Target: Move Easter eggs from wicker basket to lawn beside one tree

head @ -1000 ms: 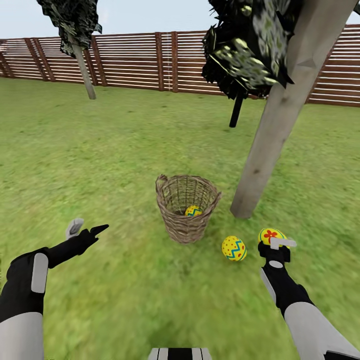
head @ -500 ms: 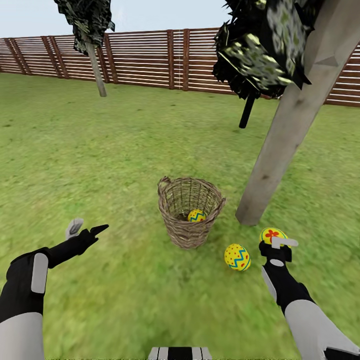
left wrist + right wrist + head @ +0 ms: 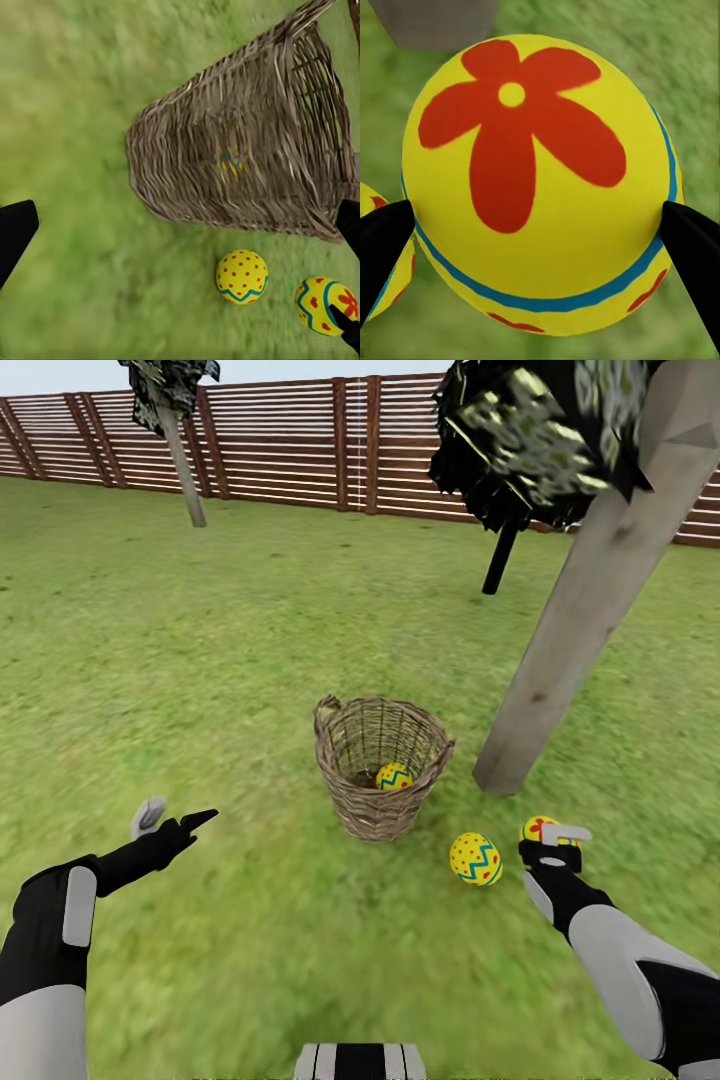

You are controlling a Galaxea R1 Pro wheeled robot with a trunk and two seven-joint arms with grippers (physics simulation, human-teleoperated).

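The wicker basket (image 3: pixel 382 770) stands upright on the lawn (image 3: pixel 200 660) with one Easter egg (image 3: pixel 394 776) inside, also visible through the weave (image 3: pixel 230 159). A second, dotted egg (image 3: pixel 475 858) lies on the grass to its right (image 3: pixel 241 276). My right gripper (image 3: pixel 552 840) is shut on the flower egg (image 3: pixel 538 827), its fingers (image 3: pixel 694 247) against both sides of the egg (image 3: pixel 540 172), low by the foot of the tree (image 3: pixel 580 610). At the basket's left my left gripper (image 3: pixel 172 818) hangs open and empty.
A brown slat fence (image 3: pixel 300 440) rings the garden at the back. A thin black-trunked tree (image 3: pixel 500 560) stands behind the thick trunk, and a slimmer tree (image 3: pixel 185 460) stands far left. Open grass lies left of and in front of the basket.
The whole view has shifted as the head camera moved. My right gripper stays on the flower egg and sits slightly lower, its elbow swung outward. The left arm has not moved.
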